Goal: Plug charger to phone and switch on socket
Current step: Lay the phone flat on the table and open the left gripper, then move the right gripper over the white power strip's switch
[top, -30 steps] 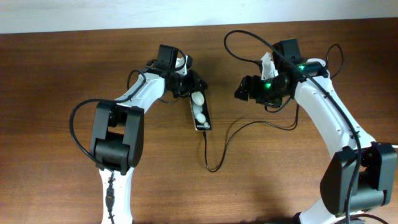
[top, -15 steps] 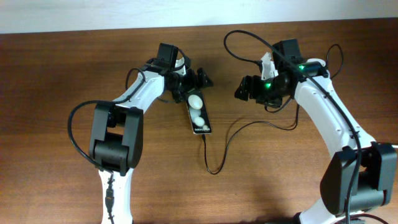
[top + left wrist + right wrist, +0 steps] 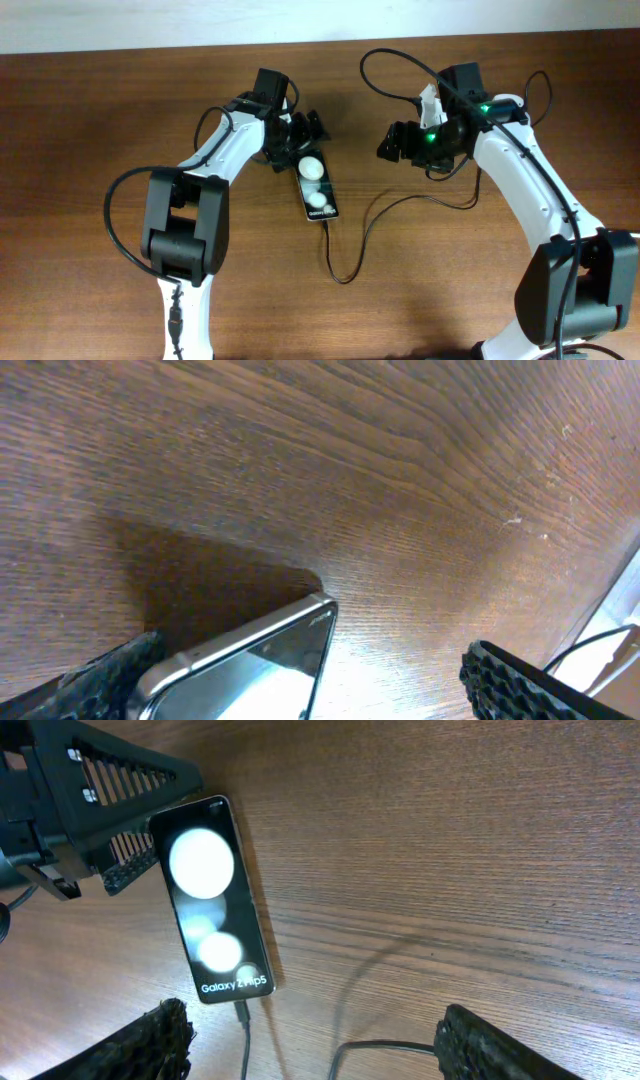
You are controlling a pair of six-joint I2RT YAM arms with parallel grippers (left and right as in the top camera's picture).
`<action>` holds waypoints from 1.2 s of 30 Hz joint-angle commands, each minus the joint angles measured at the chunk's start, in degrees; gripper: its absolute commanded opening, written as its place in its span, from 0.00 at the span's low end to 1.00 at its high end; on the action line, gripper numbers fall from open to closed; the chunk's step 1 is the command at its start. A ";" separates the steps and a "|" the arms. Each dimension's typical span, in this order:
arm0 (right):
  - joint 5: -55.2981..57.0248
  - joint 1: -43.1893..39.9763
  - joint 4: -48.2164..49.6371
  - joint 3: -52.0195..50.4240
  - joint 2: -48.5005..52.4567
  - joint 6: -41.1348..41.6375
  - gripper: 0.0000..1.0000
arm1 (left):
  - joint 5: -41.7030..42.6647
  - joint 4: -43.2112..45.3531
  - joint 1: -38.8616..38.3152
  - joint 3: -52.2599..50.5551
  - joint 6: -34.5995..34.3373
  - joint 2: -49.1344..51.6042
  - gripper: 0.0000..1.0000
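Note:
The phone [image 3: 315, 188] lies flat on the table, a black glossy slab with two round white shapes on its screen [image 3: 210, 905]. The charger's plug [image 3: 243, 1012] sits in the phone's lettered end, and its thin black cable [image 3: 341, 272] loops toward the right arm. My left gripper [image 3: 298, 145] stands open around the phone's far end [image 3: 250, 670]; one finger [image 3: 90, 682] lies beside its edge and the other [image 3: 525, 685] stands well apart. My right gripper [image 3: 325, 1050] hangs open above the cable, holding nothing. The right arm [image 3: 455, 125] mostly hides the socket; only a white piece [image 3: 429, 101] peeks out behind the wrist.
Bare wooden tabletop [image 3: 450, 290] spreads in front of both arms. The table's far edge meets a white wall [image 3: 150, 20]. Black arm cables [image 3: 385, 62] arc above the right wrist.
My left gripper has opened and let go of the phone's far end. The phone has slid slightly toward the front left. The right arm has stayed still.

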 commanded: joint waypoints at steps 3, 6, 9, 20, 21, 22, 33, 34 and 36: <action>0.09 0.31 0.00 0.96 -1.18 -0.17 0.81 | -2.16 0.72 -0.24 -1.73 -1.84 2.54 0.99; 0.09 0.31 -0.13 0.96 -1.18 -0.17 0.81 | -2.93 2.19 -3.08 -1.73 -1.79 2.54 0.99; 0.11 0.31 -1.09 0.96 -1.18 -0.20 0.81 | -2.95 3.10 -4.92 -1.73 -1.79 2.54 0.99; 0.55 0.31 -1.51 0.96 -1.18 -0.68 0.81 | -2.82 0.42 1.53 -0.90 17.11 2.51 0.99; 0.57 0.31 -1.49 0.96 -1.14 -0.68 0.81 | -2.93 -2.89 2.60 1.09 22.80 2.19 0.99; 0.59 0.31 -1.29 0.96 -1.05 -0.66 0.81 | -5.92 -6.64 2.84 3.28 25.77 1.90 0.99; 3.52 0.24 -1.03 0.96 -0.87 -0.61 0.99 | -15.21 -19.56 -2.38 7.45 43.43 -21.86 0.99; 3.50 0.24 -1.20 0.96 -0.87 -0.61 0.99 | -15.21 -20.00 -2.38 7.45 43.43 -21.92 0.99; 3.52 0.04 -1.49 0.98 -0.87 -0.61 0.99 | -15.23 -20.81 -2.38 7.43 43.43 -21.92 0.99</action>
